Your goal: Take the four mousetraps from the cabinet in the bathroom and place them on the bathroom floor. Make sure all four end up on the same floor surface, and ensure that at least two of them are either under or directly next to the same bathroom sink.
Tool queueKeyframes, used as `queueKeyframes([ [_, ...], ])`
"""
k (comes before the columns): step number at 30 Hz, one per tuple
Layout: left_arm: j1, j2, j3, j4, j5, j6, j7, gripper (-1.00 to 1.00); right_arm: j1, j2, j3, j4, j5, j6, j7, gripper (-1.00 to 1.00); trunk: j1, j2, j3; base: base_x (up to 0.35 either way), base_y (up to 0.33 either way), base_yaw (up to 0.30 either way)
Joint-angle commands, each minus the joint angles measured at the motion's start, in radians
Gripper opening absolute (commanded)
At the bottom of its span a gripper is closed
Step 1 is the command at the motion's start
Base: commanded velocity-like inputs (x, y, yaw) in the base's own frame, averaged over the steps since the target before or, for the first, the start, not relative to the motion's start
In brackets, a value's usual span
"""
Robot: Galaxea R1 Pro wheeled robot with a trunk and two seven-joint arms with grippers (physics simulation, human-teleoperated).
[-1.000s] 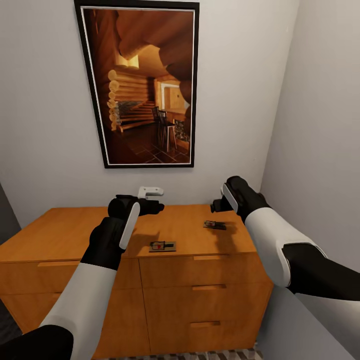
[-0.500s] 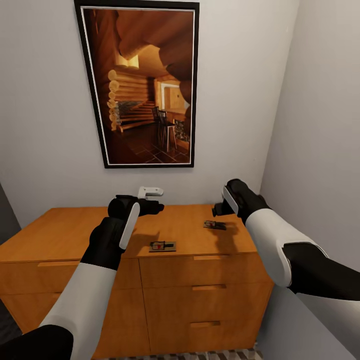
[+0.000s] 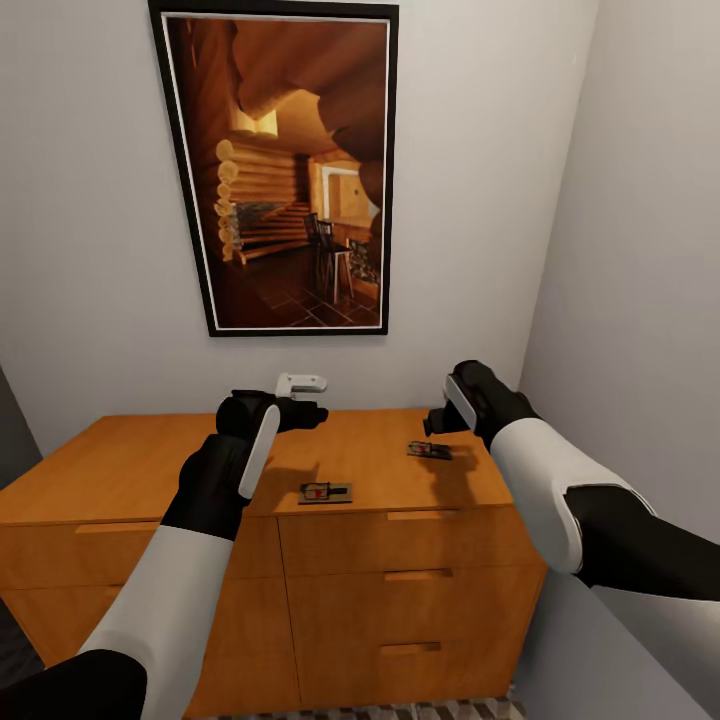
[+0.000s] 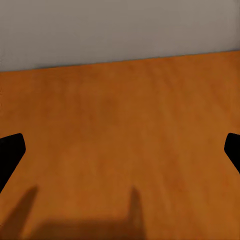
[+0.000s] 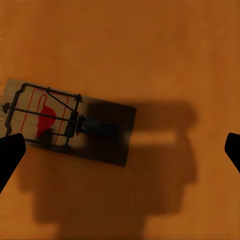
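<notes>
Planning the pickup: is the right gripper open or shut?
Open. The right gripper's fingertips sit far apart at the wrist view's edges, above the mousetrap on the cabinet.

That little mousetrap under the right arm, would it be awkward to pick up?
Probably a bit. The mousetrap is a thin flat board lying flush on the cabinet top, so fingers get little edge to grip. It looks stiff and light, likely to slide if nudged. The open right tool hangs above it.

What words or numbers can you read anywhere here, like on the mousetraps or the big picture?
None can be read.
Near mousetrap: too small to tell any print.
Far mousetrap: red lines and a red spot, no letters.
Framed picture: a log cabin room, no writing.
Cabinet: plain wood, no label.
</notes>
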Motion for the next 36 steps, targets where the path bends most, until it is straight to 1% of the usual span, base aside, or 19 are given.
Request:
queueKeyframes([
  [1, -0.001, 0.0, -0.001, -0.001, 0.01, 0.004, 0.01, 1.0, -0.001, 0.001, -0.009, -0.002, 0.007, 0.004, 0.002, 1.0, 0.0, -0.001, -0.001, 0.0, 0.0, 0.0],
  [2, -0.001, 0.0, -0.001, -0.001, 0.01, 0.004, 0.01, 1.0, -0.001, 0.001, -0.009, -0.002, 0.007, 0.004, 0.002, 1.0, 0.0, -0.001, -0.001, 0.0, 0.0, 0.0],
  [3, -0.001, 0.0, -0.001, -0.001, 0.01, 0.004, 0.01, 1.0, -0.001, 0.001, -0.021, -0.002, 0.007, 0.004, 0.001, 1.0, 0.0, -0.001, -0.001, 0.0, 0.0, 0.0],
  [8, -0.001, 0.001, 0.0, -0.001, 0.01, 0.004, 0.011, 1.0, -0.001, -0.001, -0.1, -0.004, 0.008, 0.004, -0.016, 1.0, 0.0, -0.001, -0.001, 0.0, 0.0, 0.0],
  [12, -0.001, 0.001, 0.0, -0.001, 0.01, 0.004, 0.011, 1.0, -0.001, -0.004, -0.164, -0.004, 0.008, 0.004, -0.054, 1.0, 0.0, -0.001, -0.001, 0.0, 0.0, 0.0],
  [16, -0.001, 0.001, 0.0, -0.001, 0.011, 0.004, 0.011, 1.0, -0.001, -0.003, -0.204, -0.001, 0.008, 0.004, -0.097, 1.0, 0.0, -0.001, -0.001, 0.0, 0.0, 0.0],
  [20, -0.001, 0.001, 0.0, -0.001, 0.011, 0.004, 0.011, 1.0, -0.001, -0.002, -0.221, 0.001, 0.009, 0.004, -0.123, 1.0, 0.0, -0.001, -0.001, 0.0, 0.0, 0.0],
  [24, -0.001, 0.001, 0.0, 0.0, 0.01, 0.004, 0.011, 1.0, -0.001, 0.0, -0.227, 0.002, 0.009, 0.004, -0.132, 1.0, 0.0, -0.001, -0.001, 0.0, 0.0, 0.0],
  [31, -0.001, 0.001, 0.0, 0.007, 0.01, 0.004, 0.011, 1.0, -0.001, 0.002, -0.232, 0.004, 0.007, 0.004, -0.139, 1.0, 0.0, -0.001, -0.001, 0.008, 0.004, 0.0],
  [36, -0.001, 0.001, 0.0, 0.01, 0.01, 0.004, 0.011, 1.0, -0.001, 0.003, -0.232, 0.004, 0.006, 0.004, -0.14, 1.0, 0.0, -0.001, -0.001, 0.08, 0.096, 0.0],
])
